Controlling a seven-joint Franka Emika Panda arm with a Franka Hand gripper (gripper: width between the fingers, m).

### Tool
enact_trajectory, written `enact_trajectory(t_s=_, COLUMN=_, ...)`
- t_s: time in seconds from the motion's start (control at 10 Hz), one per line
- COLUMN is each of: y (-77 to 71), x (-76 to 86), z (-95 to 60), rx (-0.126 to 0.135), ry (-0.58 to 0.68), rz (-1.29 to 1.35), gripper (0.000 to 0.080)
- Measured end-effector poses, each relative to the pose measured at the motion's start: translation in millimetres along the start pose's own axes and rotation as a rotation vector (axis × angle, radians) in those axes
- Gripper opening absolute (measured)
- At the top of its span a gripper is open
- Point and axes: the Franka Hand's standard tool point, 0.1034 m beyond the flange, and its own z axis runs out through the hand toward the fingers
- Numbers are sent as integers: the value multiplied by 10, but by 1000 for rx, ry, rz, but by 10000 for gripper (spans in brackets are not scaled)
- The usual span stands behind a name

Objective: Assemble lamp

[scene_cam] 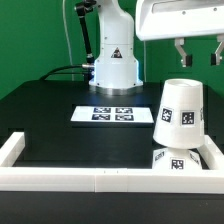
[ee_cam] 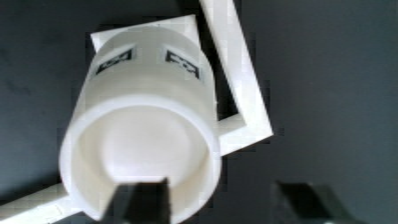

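Black counter (scene_cam: 50, 115) fills the scene, edged along its near side and corners by a low white rail (scene_cam: 90, 178), with green wall behind.

The gripper (scene_cam: 197, 48) hangs above the lamp shade (scene_cam: 178, 112) with open air between them. Its two dark fingers (scene_cam: 180, 49) stand spread apart and hold nothing. In the wrist view the fingertips (ee_cam: 135, 200) frame the shade's round end, one over its edge, the other off to the side.

The shade is a matte white tapered cup standing upright with its narrower open end uppermost. Black-and-white square tags ring the middle of its wall. They carry block patterns only; no writing can be read. The shade sits on a second white tagged part (scene_cam: 178, 160), which peeks out beneath it. Which part that is cannot be told. Both stand in the corner of the rail, close against it.

Beyond the shade, toward the exterior view's left, the marker board (scene_cam: 115, 114) lies flat on the counter, well apart from the shade, showing four square tags in two rows of two. Behind the board rises the white robot arm base (scene_cam: 113, 55), bearing a small dark triangular label whose content is too small to read. Dark cables (scene_cam: 62, 70) trail from the base.
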Motion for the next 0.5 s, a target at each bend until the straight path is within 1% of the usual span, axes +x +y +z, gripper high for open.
enact_trajectory(t_s=0.1, y=24, x=9, z=-3, rx=0, ry=0, rz=-6, gripper=388)
enact_trajectory(t_s=0.2, y=65, x=13, z=-14, rx=-1, ry=0, rz=-13, gripper=527)
enact_trajectory(t_s=0.3, y=121, x=-3, z=-34, rx=-3, ry=-2, rz=-10, gripper=640)
enact_trajectory(t_s=0.4, y=159, x=-30, z=-91, rx=-6, ry=-10, rz=1, gripper=640)
enact_trajectory(t_s=0.5, y=161, x=-67, z=-184, rx=-11, ry=-20, rz=18, gripper=689)
